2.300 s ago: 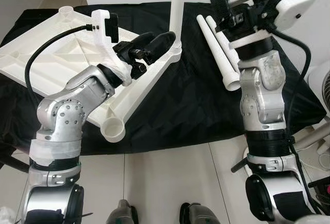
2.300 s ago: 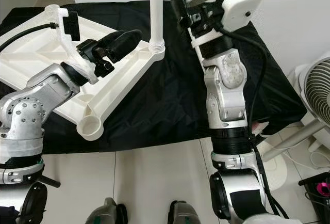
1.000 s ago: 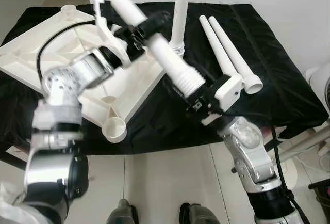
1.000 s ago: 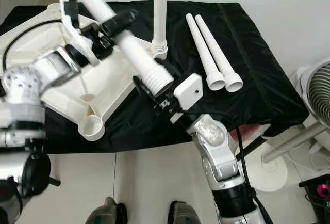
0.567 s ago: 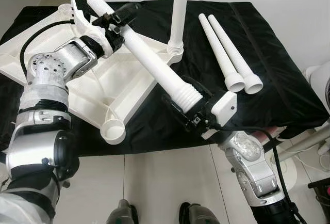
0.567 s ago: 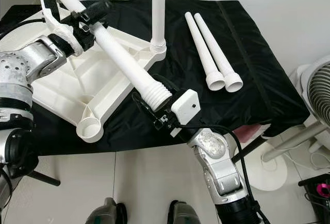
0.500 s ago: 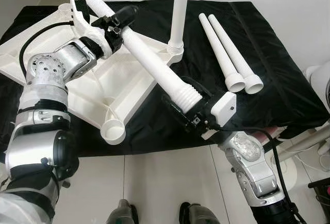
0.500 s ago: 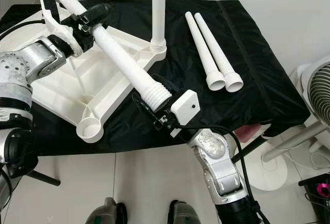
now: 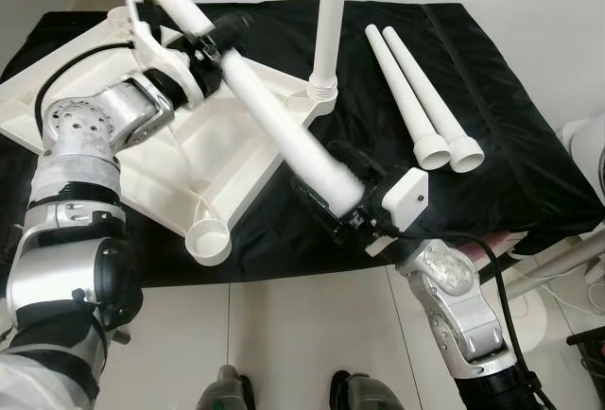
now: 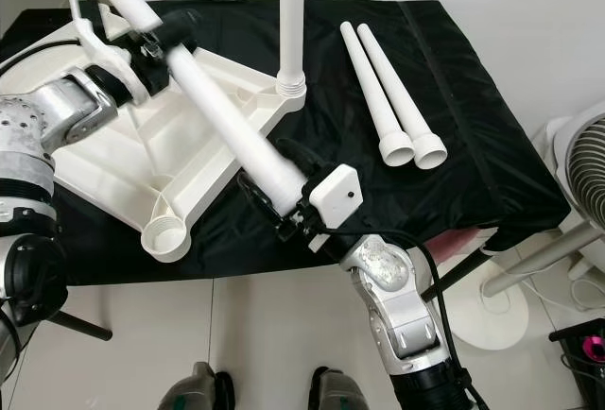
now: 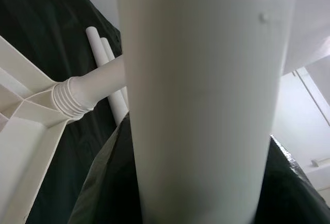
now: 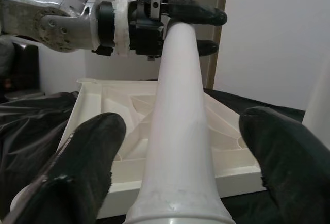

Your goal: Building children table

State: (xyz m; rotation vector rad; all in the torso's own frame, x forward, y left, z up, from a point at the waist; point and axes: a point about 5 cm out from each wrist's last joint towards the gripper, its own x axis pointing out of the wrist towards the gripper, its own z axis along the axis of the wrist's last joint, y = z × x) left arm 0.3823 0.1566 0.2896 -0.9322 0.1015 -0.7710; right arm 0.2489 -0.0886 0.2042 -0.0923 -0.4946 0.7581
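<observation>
Table top (image 9: 57,98): white moulded panel, lying underside up on the black cloth (image 9: 510,174), at the left of the work area. Ribbed underside and corner sockets exposed.

Empty socket (image 9: 209,241): near corner of the panel, open and unfilled. A far-corner socket (image 9: 121,19) also appears unfilled, though the left arm partly hides that end.

Left gripper (image 9: 219,34): over the panel, fingers closed round the upper part of the held leg (image 9: 269,117). The left wrist view gives the shaft pressed close between the pads.

Held leg: white tapered tube, carried slantwise above the panel, narrow end up and to the left, wide threaded end low and to the right. Not seated in any socket.

Fitted leg (image 9: 327,23): stands upright in the far-right corner socket, its threaded collar (image 9: 322,89) down at the panel. One leg installed, so far as can be judged.

Right gripper (image 9: 340,204): at the wide lower end of the held leg, over the cloth just beside the panel's near edge. In the right wrist view its fingers (image 12: 85,157) stand spread on either side of the collar; whether the pads bear on it is not certain.

Spare legs (image 9: 421,108): two, lying side by side on the cloth at the right, wide ends toward the robot, untouched.

Status: one of four legs fitted; one in hand; two waiting.
</observation>
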